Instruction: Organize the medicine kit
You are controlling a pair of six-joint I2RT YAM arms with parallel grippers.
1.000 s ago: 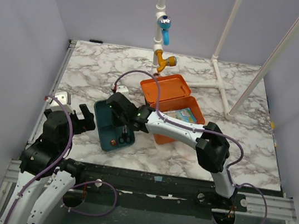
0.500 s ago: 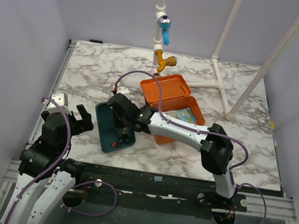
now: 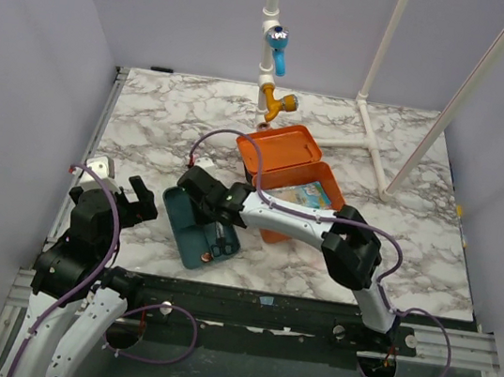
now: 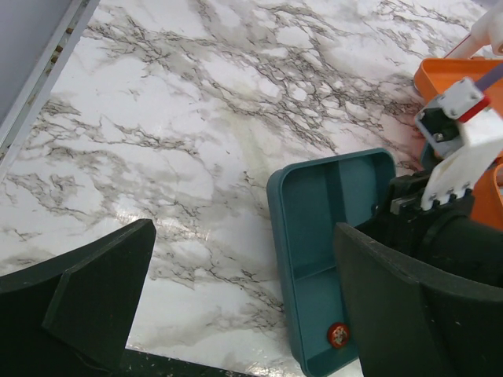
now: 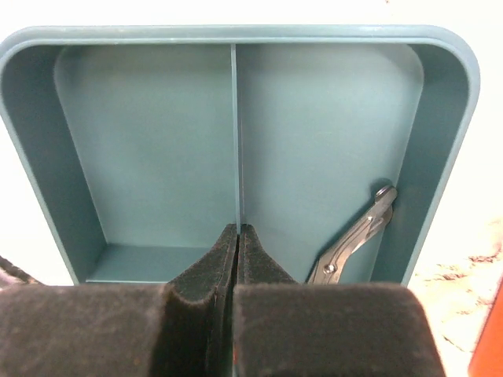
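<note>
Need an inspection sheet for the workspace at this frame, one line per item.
Surface: marble table, no spills seen.
Job's things: medicine kit open, packet inside; teal tray beside it holding metal tool and red round item.
Clutter: nothing seen.
Grippers: left gripper open, empty; right gripper jaws shut on the tray's divider.
Cables: purple cable loops above the kit lid.
Surroundings: white pipe frame, yellow tap.

Marble table (image 3: 167,124), pale walls (image 3: 165,5)
</note>
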